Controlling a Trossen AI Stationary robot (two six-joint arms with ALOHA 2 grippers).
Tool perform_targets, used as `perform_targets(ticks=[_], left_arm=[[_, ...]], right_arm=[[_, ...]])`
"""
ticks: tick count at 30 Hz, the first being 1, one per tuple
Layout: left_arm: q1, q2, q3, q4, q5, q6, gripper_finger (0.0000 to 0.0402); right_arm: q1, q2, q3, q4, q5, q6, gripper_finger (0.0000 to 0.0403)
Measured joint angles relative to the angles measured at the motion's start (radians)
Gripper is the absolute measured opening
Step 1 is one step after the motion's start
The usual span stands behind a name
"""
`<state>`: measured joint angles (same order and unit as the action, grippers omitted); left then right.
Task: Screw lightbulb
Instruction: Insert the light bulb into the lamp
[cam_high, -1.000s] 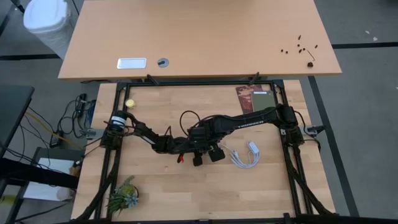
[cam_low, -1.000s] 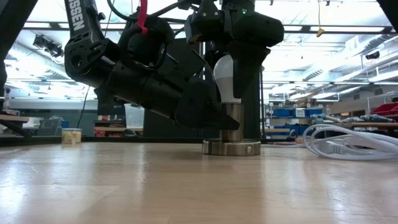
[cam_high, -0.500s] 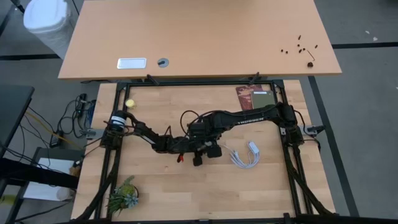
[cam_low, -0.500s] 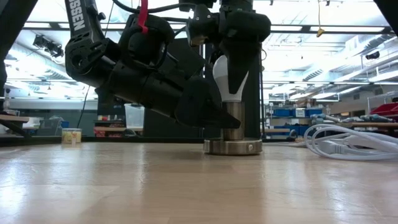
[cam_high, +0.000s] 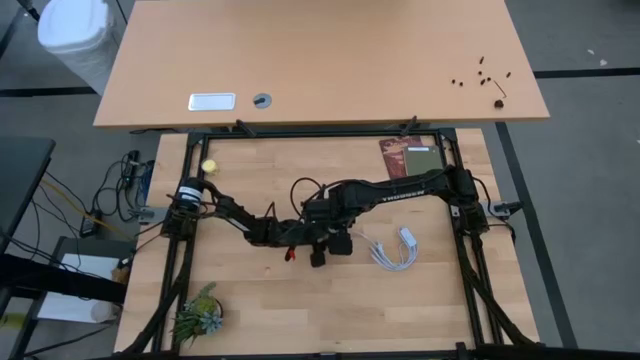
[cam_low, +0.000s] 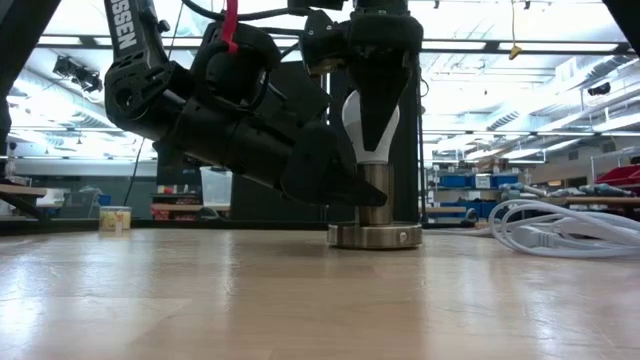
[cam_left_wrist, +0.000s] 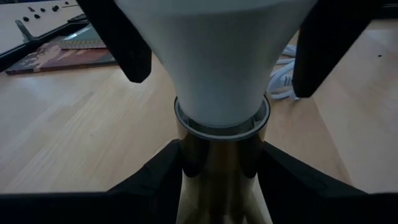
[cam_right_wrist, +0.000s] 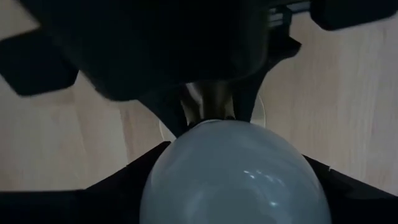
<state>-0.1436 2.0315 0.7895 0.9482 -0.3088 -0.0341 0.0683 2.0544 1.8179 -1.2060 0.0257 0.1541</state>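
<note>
My right end effector (cam_low: 371, 120) grips the bulb (cam_low: 369, 128) by its fragile, slippery dome; my left end effector (cam_left_wrist: 219, 165) clamps the stiff socket (cam_low: 374, 205) below.

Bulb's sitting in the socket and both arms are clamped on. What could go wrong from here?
1. The right gripper grips the lightbulb on its smooth white glass; it may slip rather than turn the bulb.
2. The left gripper clamps only the socket post; if that hold slips, the round base could spin on the table.
3. The white cord lies coiled close beside the base and could snag an arm as it moves off.
</note>
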Motion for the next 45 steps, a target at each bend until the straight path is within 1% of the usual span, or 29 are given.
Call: perform_targets(ticks=[4, 8, 13, 20, 23, 25, 27, 30, 37, 42, 45], left_arm=[[0.0, 0.0, 0.0, 0.0, -0.011, -0.002, 0.0184], [0.0, 0.0, 0.0, 0.0, -0.016, -0.025, 0.0184], [0.0, 0.0, 0.0, 0.0, -0.02, -0.03, 0.0184], [0.0, 0.0, 0.0, 0.001, -0.023, -0.071, 0.0184], [0.0, 0.0, 0.0, 0.0, -0.029, -0.076, 0.0184], [0.0, 0.0, 0.0, 0.0, -0.029, -0.076, 0.0184], [0.0, 0.0, 0.0, -0.001, -0.031, -0.076, 0.0184], [0.0, 0.0, 0.0, -0.008, -0.037, -0.074, 0.0184], [0.0, 0.0, 0.0, -0.029, -0.035, -0.071, 0.0184], [0.0, 0.0, 0.0, -0.028, -0.035, -0.056, 0.0184], [0.0, 0.0, 0.0, -0.028, -0.035, -0.056, 0.0184]], right_arm=[[0.005, 0.0, 0.0, 0.0, 0.022, 0.104, 0.0279], [0.005, 0.0, 0.0, 0.0, 0.036, 0.205, 0.0272], [0.005, 0.0, 0.0, 0.0, 0.057, 0.378, 0.0261], [0.005, 0.0, 0.0, 0.0, 0.064, 0.627, 0.0279], [0.005, 0.0, 0.0, 0.0, 0.064, 0.713, 0.0278], [0.006, 0.0, 0.0, 0.0, 0.064, 0.739, 0.0275], [0.007, 0.0, 0.0, 0.0, 0.064, 0.728, 0.0273], [0.007, 0.0, 0.0, 0.002, 0.063, 0.653, 0.0279], [0.005, -0.005, 0.0, 0.013, 0.063, 0.438, 0.032], [0.004, -0.009, 0.0, 0.014, 0.047, 0.374, 0.0342], [0.004, -0.009, 0.0, 0.015, 0.026, 0.32, 0.0348]])
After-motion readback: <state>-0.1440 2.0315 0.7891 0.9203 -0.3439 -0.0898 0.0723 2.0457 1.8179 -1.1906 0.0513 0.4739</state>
